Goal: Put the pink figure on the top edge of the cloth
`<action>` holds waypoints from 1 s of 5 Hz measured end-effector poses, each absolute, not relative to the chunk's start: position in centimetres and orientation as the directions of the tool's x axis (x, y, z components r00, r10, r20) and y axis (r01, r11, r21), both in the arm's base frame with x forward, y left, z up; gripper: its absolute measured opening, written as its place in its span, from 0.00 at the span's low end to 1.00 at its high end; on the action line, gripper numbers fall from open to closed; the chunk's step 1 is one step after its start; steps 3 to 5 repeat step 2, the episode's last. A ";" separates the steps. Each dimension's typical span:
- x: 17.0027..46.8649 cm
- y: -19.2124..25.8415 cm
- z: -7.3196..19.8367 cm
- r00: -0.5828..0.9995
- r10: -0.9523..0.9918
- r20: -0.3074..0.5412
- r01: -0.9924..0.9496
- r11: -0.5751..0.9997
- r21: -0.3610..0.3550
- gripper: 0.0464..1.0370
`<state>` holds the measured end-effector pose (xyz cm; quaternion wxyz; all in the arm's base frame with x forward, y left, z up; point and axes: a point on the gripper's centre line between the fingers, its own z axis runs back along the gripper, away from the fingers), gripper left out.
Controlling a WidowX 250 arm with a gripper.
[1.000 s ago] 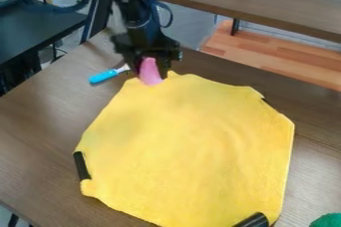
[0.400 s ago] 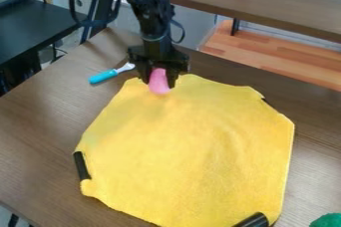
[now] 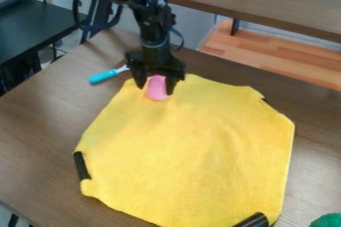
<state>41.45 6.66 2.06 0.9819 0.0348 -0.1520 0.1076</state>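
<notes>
The gripper (image 3: 156, 90) hangs over the upper left part of the yellow cloth (image 3: 190, 146), low down by its top edge. Its two fingers stand open, one on each side of the pink figure (image 3: 156, 89). The figure is on the cloth just inside that edge, its upper end partly hidden under the gripper. A narrow gap shows between the figure and the left finger.
A blue-handled utensil (image 3: 104, 76) lies on the brown table (image 3: 40, 121) left of the gripper. Dark objects (image 3: 81, 165) show at the cloth's left edge and bottom right (image 3: 254, 220). Something green (image 3: 327, 220) sits in the bottom right corner.
The gripper carried the pink figure right and down onto the cloth's upper part. Since the middle frame its fingers have parted slightly around the figure.
</notes>
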 end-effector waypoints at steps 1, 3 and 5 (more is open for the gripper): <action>41.4 6.4 4.1 0.932 0.169 0.319 -0.184 0.983 0.015 0.96; 41.3 8.5 9.2 0.939 0.137 0.316 -0.187 0.973 0.135 0.96; 41.3 8.5 9.2 0.939 0.137 0.316 -0.187 0.973 0.135 0.96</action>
